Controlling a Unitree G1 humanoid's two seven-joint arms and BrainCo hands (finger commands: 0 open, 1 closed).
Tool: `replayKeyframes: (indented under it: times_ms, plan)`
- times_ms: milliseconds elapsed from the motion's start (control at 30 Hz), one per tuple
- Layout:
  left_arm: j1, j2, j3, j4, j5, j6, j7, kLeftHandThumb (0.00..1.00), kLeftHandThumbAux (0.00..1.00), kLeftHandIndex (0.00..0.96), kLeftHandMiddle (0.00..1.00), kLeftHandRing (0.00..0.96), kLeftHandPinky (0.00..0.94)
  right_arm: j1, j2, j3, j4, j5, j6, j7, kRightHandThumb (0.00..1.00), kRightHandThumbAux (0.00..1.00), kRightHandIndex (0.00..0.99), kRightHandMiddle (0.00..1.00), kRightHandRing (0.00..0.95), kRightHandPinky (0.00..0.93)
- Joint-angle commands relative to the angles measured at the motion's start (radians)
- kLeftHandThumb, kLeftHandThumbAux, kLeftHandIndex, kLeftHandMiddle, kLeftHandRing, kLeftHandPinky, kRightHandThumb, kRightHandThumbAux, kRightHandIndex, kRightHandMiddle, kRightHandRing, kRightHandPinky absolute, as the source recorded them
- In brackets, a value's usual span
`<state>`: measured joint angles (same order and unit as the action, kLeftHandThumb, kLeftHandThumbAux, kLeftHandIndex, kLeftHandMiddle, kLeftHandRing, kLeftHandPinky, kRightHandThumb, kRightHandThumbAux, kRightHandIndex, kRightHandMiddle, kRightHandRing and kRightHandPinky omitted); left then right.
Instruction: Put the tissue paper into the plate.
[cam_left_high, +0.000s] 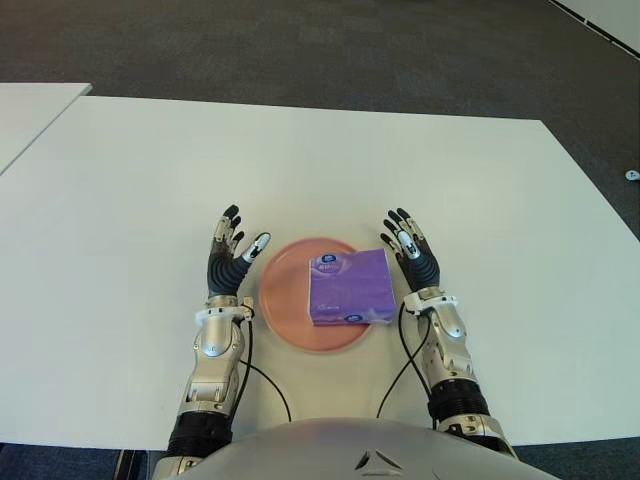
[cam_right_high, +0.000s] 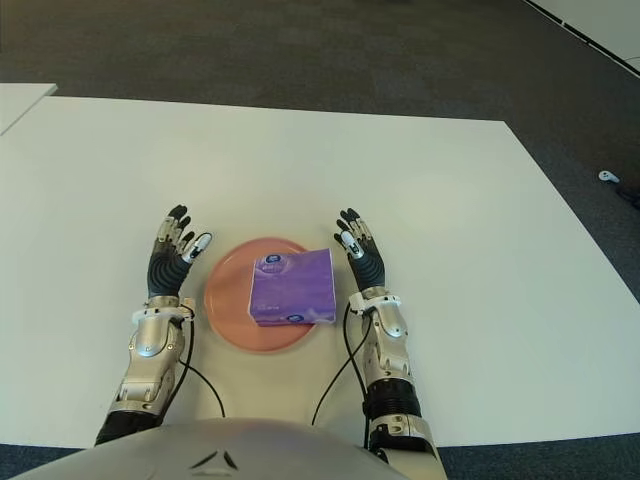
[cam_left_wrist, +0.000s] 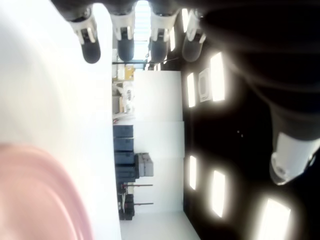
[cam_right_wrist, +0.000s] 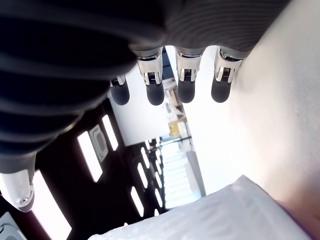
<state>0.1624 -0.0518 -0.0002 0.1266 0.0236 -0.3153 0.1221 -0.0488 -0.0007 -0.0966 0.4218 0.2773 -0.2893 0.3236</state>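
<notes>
A purple pack of tissue paper (cam_left_high: 349, 287) lies flat on the pink plate (cam_left_high: 282, 300), over its right half, its right edge reaching past the rim. My left hand (cam_left_high: 229, 253) stands just left of the plate with fingers straight and spread, holding nothing. On the other side my right hand (cam_left_high: 410, 250) is beside the pack, fingers also extended and empty. The right wrist view shows a pale corner of the pack (cam_right_wrist: 230, 215) near my straight fingers (cam_right_wrist: 155, 92). In the left wrist view the plate's rim (cam_left_wrist: 45, 195) shows below my outstretched fingertips (cam_left_wrist: 90, 50).
The plate sits on a white table (cam_left_high: 300, 160) near its front edge. A second white table (cam_left_high: 25, 110) stands at the far left. Dark carpet (cam_left_high: 330, 50) lies beyond. A small object (cam_left_high: 631, 175) lies on the floor at the right.
</notes>
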Motion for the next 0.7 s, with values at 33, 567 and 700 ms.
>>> replayKeyframes:
  times_ms: [33,567,700]
  plan:
    - [0.018,0.016,0.004,-0.032,-0.063,0.13,-0.069,0.0,0.556,0.0,0.0,0.0,0.0,0.1,0.032,0.008,0.106,-0.01,0.087,-0.018,0.0,0.5,0.0,0.005,0.0,0.0]
    - [-0.043,0.111,0.053,0.015,-0.168,0.364,-0.228,0.0,0.544,0.0,0.0,0.0,0.0,0.113,0.037,0.018,0.086,-0.013,0.09,-0.032,0.0,0.517,0.0,0.005,0.0,0.0]
    - [-0.059,0.131,0.061,0.037,-0.16,0.379,-0.236,0.0,0.551,0.0,0.0,0.0,0.0,0.115,0.037,0.02,0.084,-0.012,0.09,-0.029,0.0,0.52,0.0,0.006,0.0,0.0]
